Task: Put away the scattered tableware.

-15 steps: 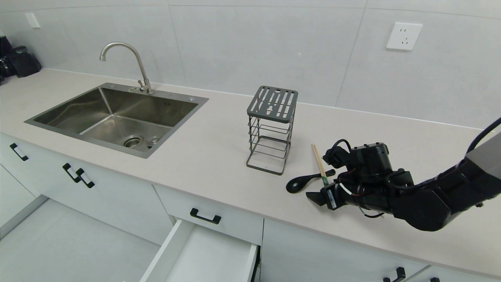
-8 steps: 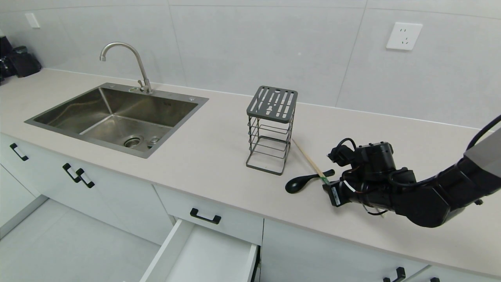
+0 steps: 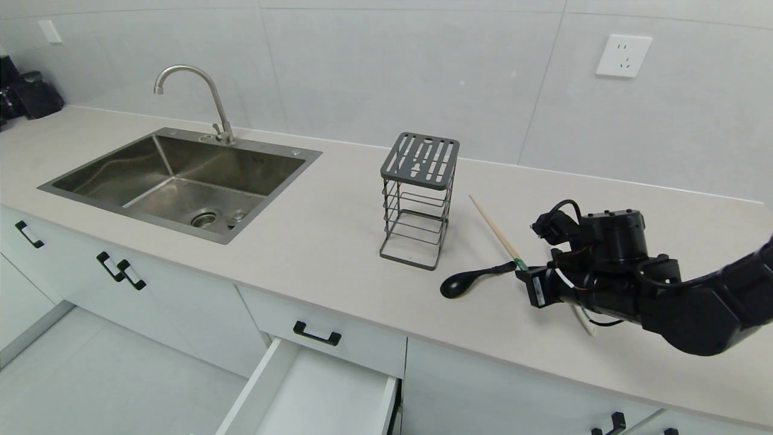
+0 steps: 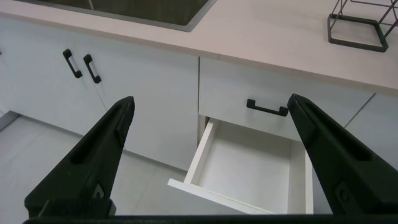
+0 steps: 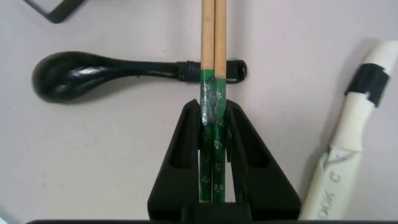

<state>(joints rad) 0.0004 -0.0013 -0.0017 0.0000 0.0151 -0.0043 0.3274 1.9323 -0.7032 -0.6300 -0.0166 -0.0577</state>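
Right arm at the counter [image 3: 338,254], left arm in front of the cabinets.

**Hidden parts.** The green ends of the chopsticks [image 5: 211,62] ran down between the fingers of your right gripper [image 5: 211,118], so their tips could not be seen. A white utensil with a black band [image 5: 348,143] lay just beside that gripper. In the right wrist view it was cut off at the edge, and in the head view the arm covered most of it. The wire rack [image 3: 418,199] showed in the wrist views as one cut-off corner.

**Direction.** The two chopsticks [image 3: 496,232] lay side by side as a pair. Their long axis ran from your right gripper [image 3: 524,273] away towards the wall, slanting to the rack's side, with the bare wooden ends free. In the right wrist view they crossed over the handle end of the black spoon [image 5: 124,71]. You could not tell whether they touched it. The spoon [image 3: 468,281] lay flat on the counter between rack and gripper, with its bowl to your left and its handle towards the gripper.

**Grippers.** Your right gripper was clamped narrowly on the green ends of the chopsticks. Your left gripper [image 4: 211,143] was spread wide and held nothing. It hung in front of the open drawer [image 4: 249,168], below the counter edge.
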